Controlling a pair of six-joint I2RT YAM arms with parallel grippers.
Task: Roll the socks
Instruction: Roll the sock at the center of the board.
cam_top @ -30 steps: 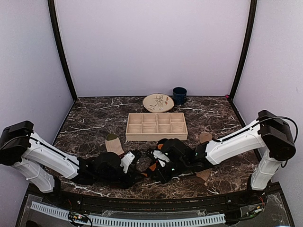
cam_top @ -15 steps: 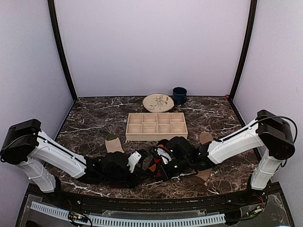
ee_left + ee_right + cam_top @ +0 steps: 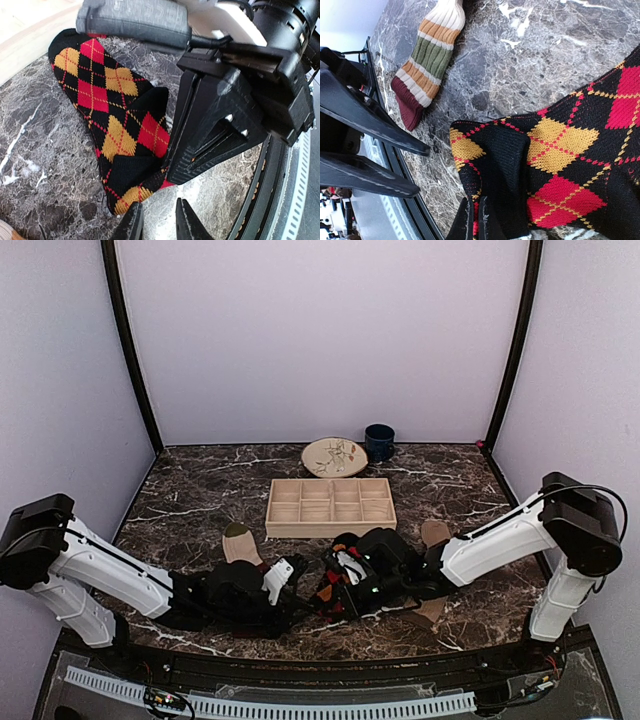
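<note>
Three knit socks lie on the dark marble table (image 3: pixel 190 500): a black argyle sock (image 3: pixel 110 110) with red and orange diamonds, a ribbed striped sock (image 3: pixel 427 60) in cream, tan, green and maroon, and a plain tan sock (image 3: pixel 432 532) partly hidden by the right arm (image 3: pixel 500 535). The right pincer (image 3: pixel 475 220) is closed on the argyle sock's folded edge near the table's front. The left pincer (image 3: pixel 157 222) stands just beside it, fingers apart and empty.

Black sock (image 3: pixel 112 107) with red and orange argyle diamonds, striped sock (image 3: pixel 429 56) in cream, tan, green, maroon
</note>
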